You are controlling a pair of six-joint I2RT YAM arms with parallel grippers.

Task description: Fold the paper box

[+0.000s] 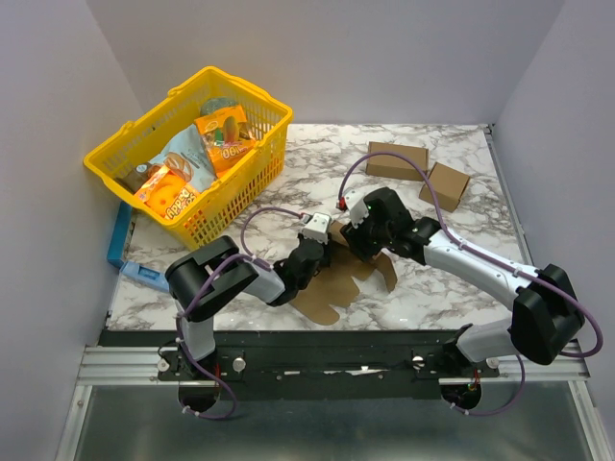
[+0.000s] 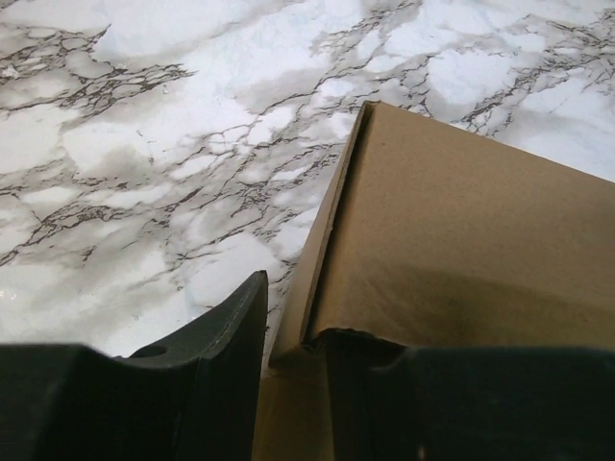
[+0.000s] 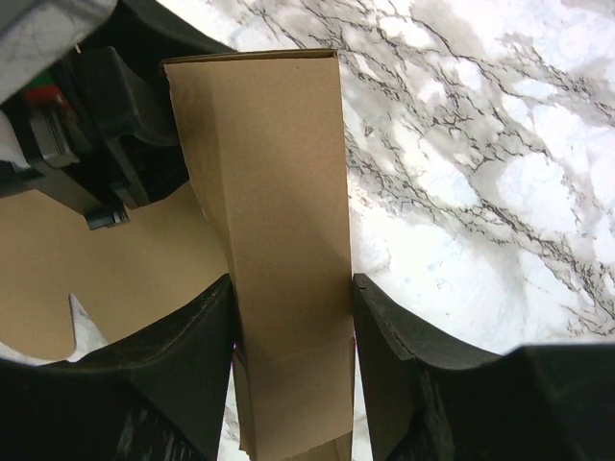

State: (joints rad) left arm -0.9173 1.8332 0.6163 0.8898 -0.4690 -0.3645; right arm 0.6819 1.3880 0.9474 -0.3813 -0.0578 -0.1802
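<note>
A marble table (image 1: 452, 279) sat between pale walls (image 1: 336, 58). Upper left, a yellow basket (image 1: 235, 197) held snack packets (image 1: 183, 163). At centre lay the paper box (image 1: 332, 288). The right gripper (image 3: 291, 288) pinched one flap. The left gripper (image 2: 293, 336) straddled another edge, its grip unclear.

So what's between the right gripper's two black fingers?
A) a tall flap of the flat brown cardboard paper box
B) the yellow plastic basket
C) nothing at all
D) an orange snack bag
A: in the right wrist view, a folded-up flap of the plain brown cardboard paper box stands between the two black fingers of the right gripper, and it touches both of them.
</note>
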